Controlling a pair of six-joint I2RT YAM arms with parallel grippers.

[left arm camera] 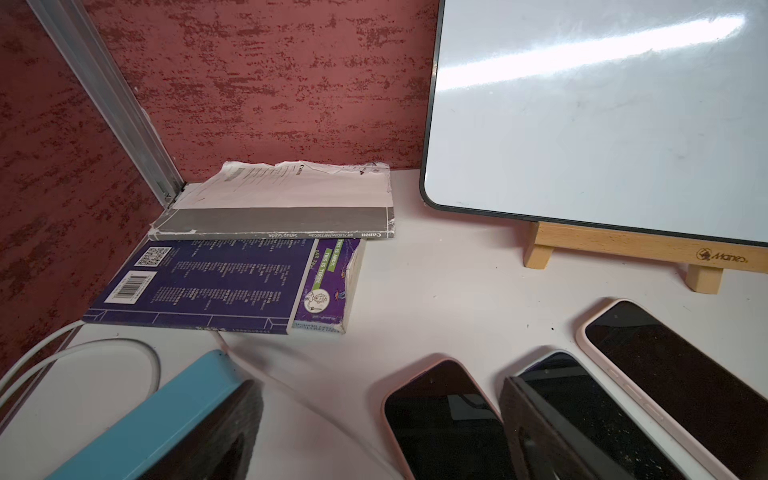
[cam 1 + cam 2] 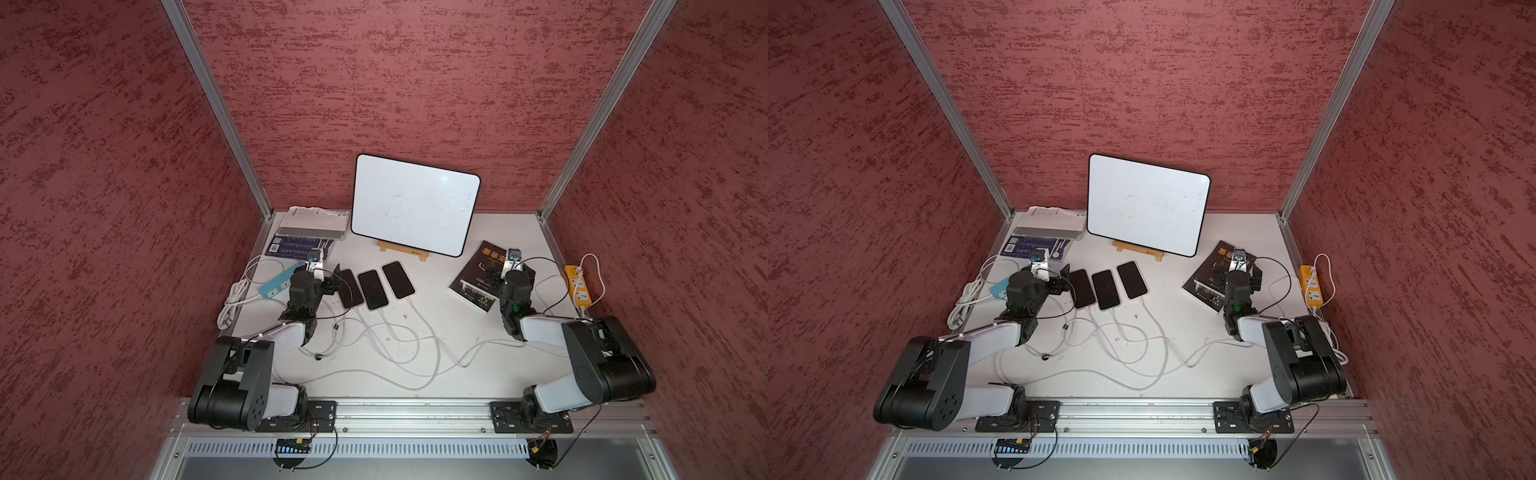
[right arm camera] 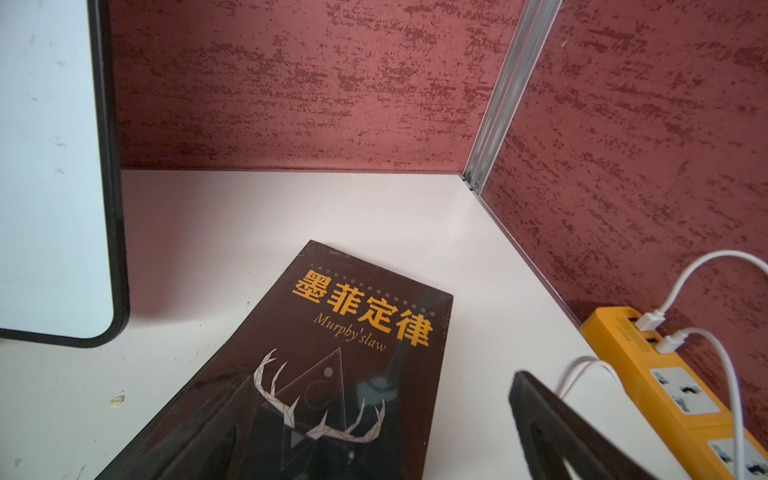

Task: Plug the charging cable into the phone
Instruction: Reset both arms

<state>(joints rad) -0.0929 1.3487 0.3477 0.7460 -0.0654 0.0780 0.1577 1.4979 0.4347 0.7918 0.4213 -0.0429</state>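
left gripper (image 1: 378,386) spread wide over the leftmost phone (image 1: 440,419), gripping nothing. right gripper (image 3: 374,395) wide open above the book (image 3: 353,299), empty.

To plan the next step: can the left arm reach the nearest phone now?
Probably yes: its open end effector hangs right at that phone, with nothing in between.

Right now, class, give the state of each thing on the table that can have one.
Left phone, flat, screen dark, plug unclear.
Middle phone, flat, screen dark, charging cable plugged in.
Right phone, flat, screen dark, also plugged in.
Yellow power strip, two USB plugs inserted.
Whiteboard, propped up, blank.
Black book, closed.
Left gripper, open, empty.
Right gripper, open, empty.
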